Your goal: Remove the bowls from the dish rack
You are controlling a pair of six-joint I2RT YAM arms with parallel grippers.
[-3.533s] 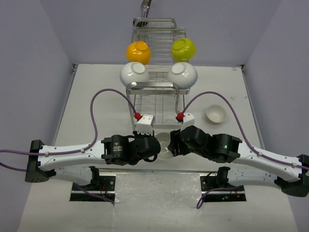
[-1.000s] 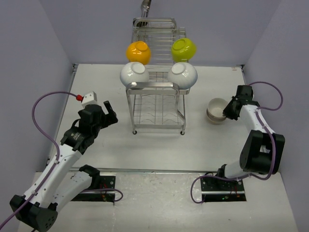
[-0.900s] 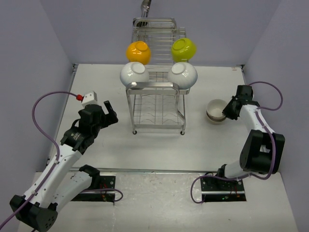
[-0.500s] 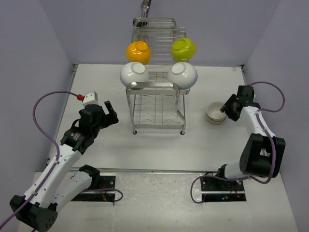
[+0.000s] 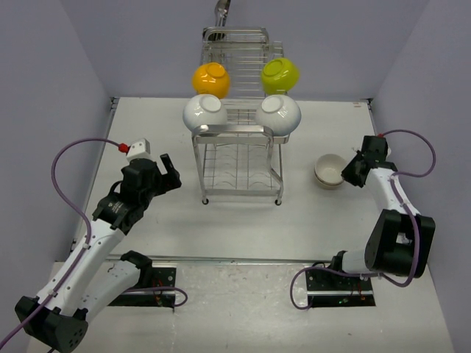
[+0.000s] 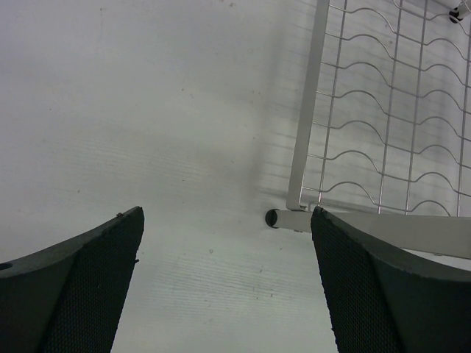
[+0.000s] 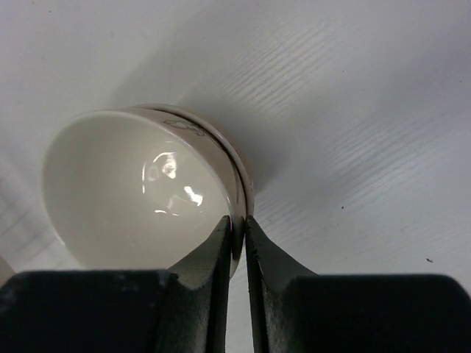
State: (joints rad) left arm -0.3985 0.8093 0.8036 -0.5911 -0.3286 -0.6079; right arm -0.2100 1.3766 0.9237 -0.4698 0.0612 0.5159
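The chrome wire dish rack (image 5: 237,147) stands mid-table with an orange bowl (image 5: 211,79) and a lime green bowl (image 5: 280,74) on its upper tier, and two white bowls (image 5: 204,112) (image 5: 280,112) below them. To the rack's right, a white bowl (image 5: 329,170) sits nested in another on the table. My right gripper (image 5: 352,171) is shut on that top bowl's (image 7: 132,184) near rim, one finger inside and one outside (image 7: 237,235). My left gripper (image 5: 166,173) hangs open and empty left of the rack, above bare table (image 6: 228,287), with the rack's lower grid (image 6: 383,110) to its right.
The rack's foot (image 6: 274,218) lies just ahead of my left gripper's right finger. Grey walls close in the table on the left, right and back. The table's right edge runs close behind my right arm (image 5: 390,198).
My right gripper has moved far to the right and down and now pinches the stacked bowl's rim. The left arm has moved to the left and its gripper has opened.
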